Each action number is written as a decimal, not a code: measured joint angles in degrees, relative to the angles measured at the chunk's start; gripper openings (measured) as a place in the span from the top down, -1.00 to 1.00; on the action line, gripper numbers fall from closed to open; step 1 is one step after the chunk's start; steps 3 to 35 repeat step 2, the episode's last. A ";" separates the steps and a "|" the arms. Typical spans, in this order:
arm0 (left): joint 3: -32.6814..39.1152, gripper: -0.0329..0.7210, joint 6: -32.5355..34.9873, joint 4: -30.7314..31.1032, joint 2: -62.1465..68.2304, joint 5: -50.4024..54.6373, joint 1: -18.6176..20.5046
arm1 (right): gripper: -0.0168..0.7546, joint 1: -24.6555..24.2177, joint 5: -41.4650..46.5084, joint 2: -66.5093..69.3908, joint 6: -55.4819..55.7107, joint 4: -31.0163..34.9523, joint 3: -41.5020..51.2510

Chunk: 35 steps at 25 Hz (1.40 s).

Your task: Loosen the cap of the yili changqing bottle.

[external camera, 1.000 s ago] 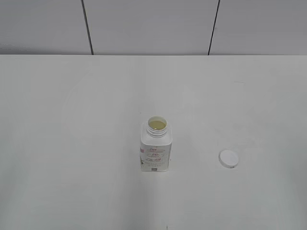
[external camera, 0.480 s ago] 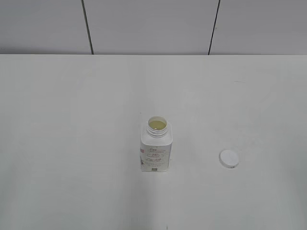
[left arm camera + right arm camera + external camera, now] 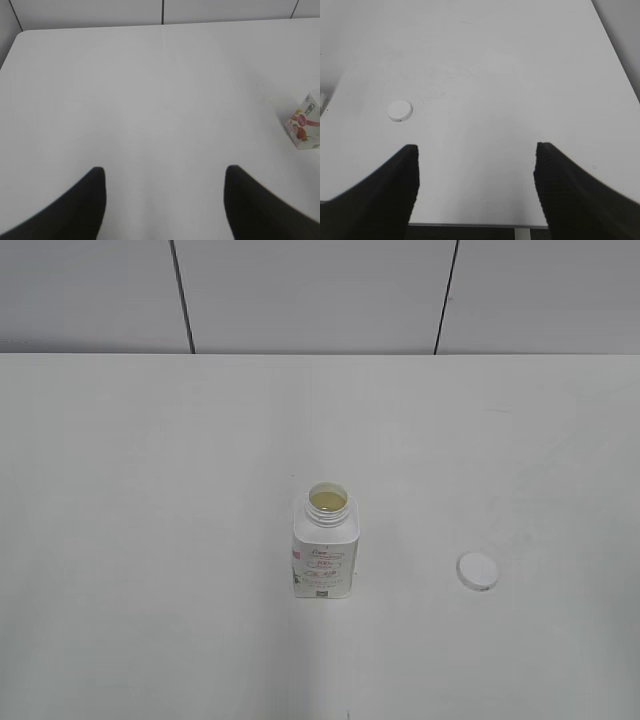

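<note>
The yili changqing bottle (image 3: pixel 324 548) stands upright in the middle of the white table, its neck open with yellowish contents showing. Its lower corner shows at the right edge of the left wrist view (image 3: pixel 305 124). The white cap (image 3: pixel 477 571) lies flat on the table to the bottle's right, apart from it; it also shows in the right wrist view (image 3: pixel 400 110). My left gripper (image 3: pixel 165 172) is open and empty, well left of the bottle. My right gripper (image 3: pixel 476 150) is open and empty, near the table's front edge, right of the cap. Neither gripper shows in the exterior view.
The white table (image 3: pixel 150 490) ends at a grey panelled wall (image 3: pixel 320 295) at the back. Its front edge (image 3: pixel 470 224) shows in the right wrist view.
</note>
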 joint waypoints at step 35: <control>0.00 -0.31 0.00 0.00 0.00 0.00 0.00 | -0.51 0.00 0.00 0.00 0.00 0.00 0.00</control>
